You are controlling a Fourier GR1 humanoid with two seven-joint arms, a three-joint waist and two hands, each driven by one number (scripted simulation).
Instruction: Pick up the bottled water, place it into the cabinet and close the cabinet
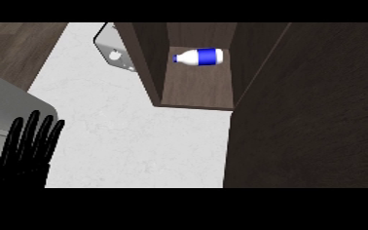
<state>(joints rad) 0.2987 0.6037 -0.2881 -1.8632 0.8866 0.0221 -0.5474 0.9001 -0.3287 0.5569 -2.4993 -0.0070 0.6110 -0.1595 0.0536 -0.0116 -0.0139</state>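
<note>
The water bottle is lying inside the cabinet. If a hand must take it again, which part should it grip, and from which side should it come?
Probably the bottled water is best gripped round its blue middle, coming in through the open front of the cabinet. It lies on its side, cap toward the left wall, so the body faces the opening.

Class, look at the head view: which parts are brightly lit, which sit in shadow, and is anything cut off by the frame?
Head view: the white counter is brightest; the cabinet interior is dim, yet the bottled water lying inside stands out clearly; the open cabinet door is dark; the left hand is cut off at the left edge.
</note>
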